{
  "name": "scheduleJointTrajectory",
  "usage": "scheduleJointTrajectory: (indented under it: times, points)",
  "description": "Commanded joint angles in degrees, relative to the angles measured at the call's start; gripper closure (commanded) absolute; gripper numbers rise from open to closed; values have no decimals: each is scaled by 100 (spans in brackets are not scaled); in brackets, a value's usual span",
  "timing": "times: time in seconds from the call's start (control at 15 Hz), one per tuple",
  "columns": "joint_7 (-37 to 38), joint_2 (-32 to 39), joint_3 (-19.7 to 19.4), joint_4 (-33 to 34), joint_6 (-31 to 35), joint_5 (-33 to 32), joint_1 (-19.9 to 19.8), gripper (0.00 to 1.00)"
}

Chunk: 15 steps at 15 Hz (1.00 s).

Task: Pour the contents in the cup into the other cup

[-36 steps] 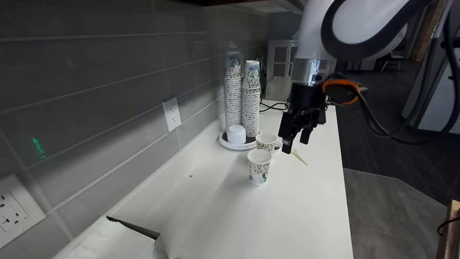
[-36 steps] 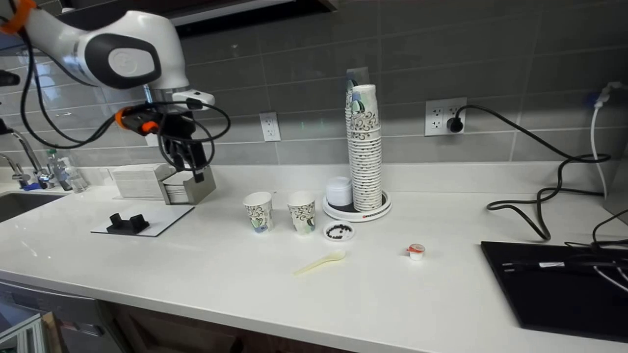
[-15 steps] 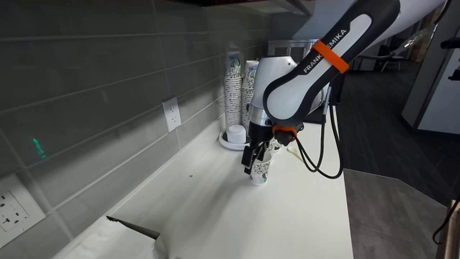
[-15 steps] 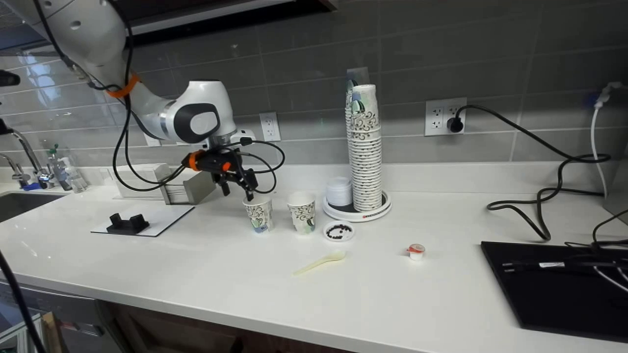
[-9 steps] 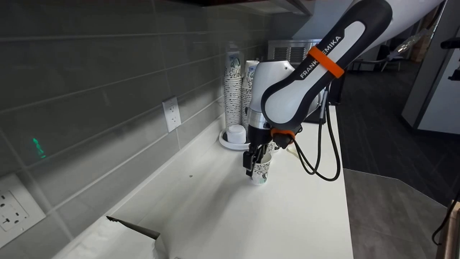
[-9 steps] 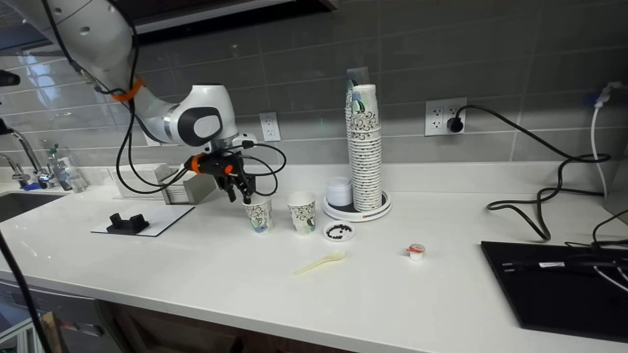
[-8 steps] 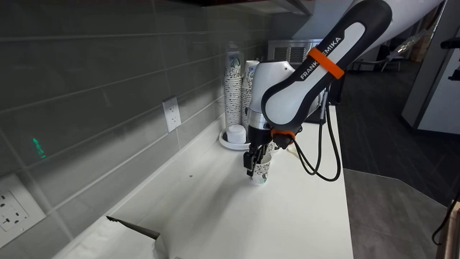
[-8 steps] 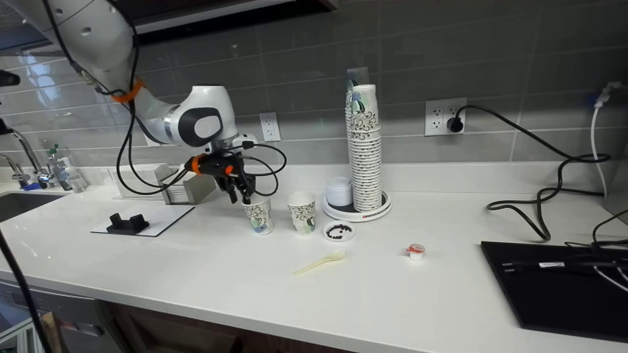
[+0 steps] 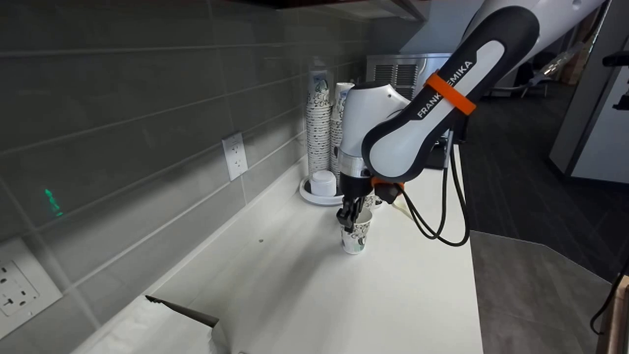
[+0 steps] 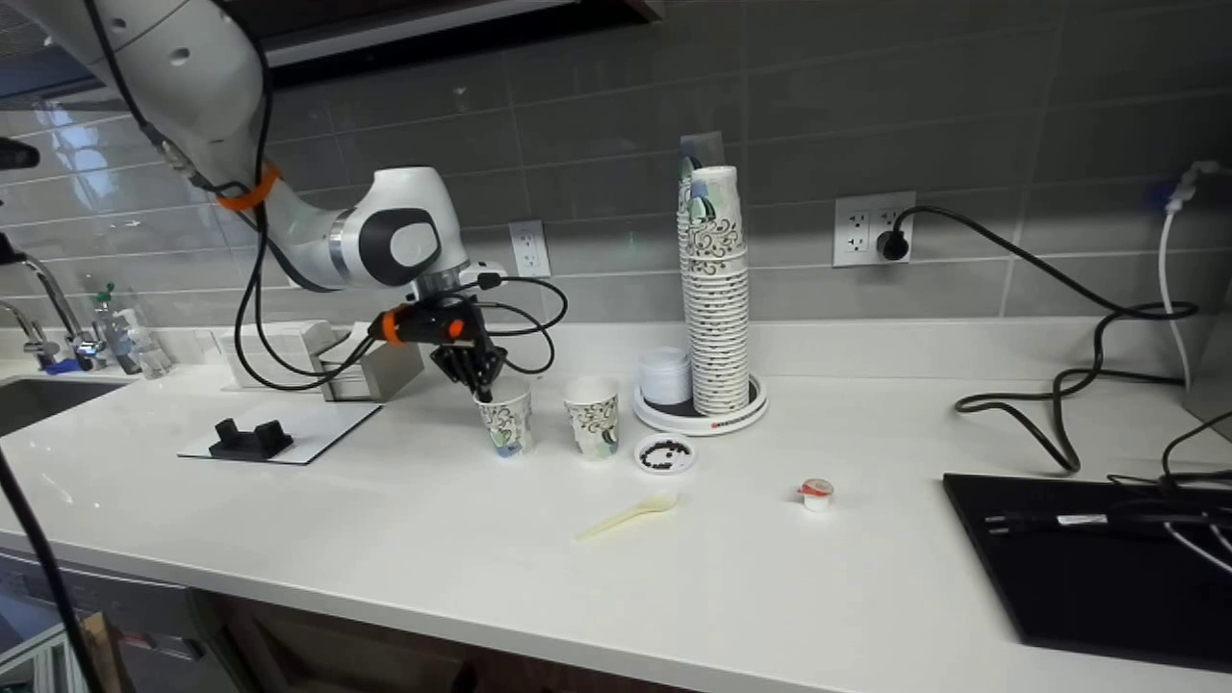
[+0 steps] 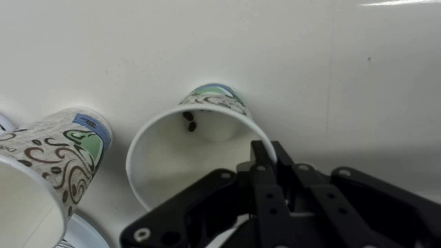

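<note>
And the paper wall of the near cup [image 11: 172, 158] is caught by the pincer [image 11: 271, 151]! Its jaws are drawn together almost fully, only the thin wall pinched between them, one finger [image 11: 259, 155] set inside the rim and its mate outside. Below the pincer, the near cup is seen roughly upright, its base apparently borne by the counter [image 10: 404, 539]; no clear lift can be made out in either exterior view. Down inside that cup, ahead of the pincer, a couple of dark beans [image 11: 192, 126] are spotted, so nothing can be called poured here.

Past the near cup, on the side away from the pincer, the second cup [image 11: 51, 163] is found standing, close by but not touched by either. Its bottom is hidden, so what is held in it cannot be told. Farther from the pincer, a small dish [image 10: 665, 472] and a spoon [image 10: 628, 516] are laid out, neither seemingly called for.

Only the grasp, it may be judged, is done. The rest is left: the near cup is to be raised, brought across, tipped and emptied. Pinched at one spot, it might be swung or buckled.
</note>
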Motion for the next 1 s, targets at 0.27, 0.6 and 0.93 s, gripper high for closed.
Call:
scheduleJointTrajectory:
  times: [0.27,0.6,0.93]
  points:
    - [3,-446,118,-7,-276,247,-143,99]
    - [-599,-1177,345,-194,-578,1610,-625,99]
    - [-2273,-1675,232,-313,-1132,3829,-1087,99]
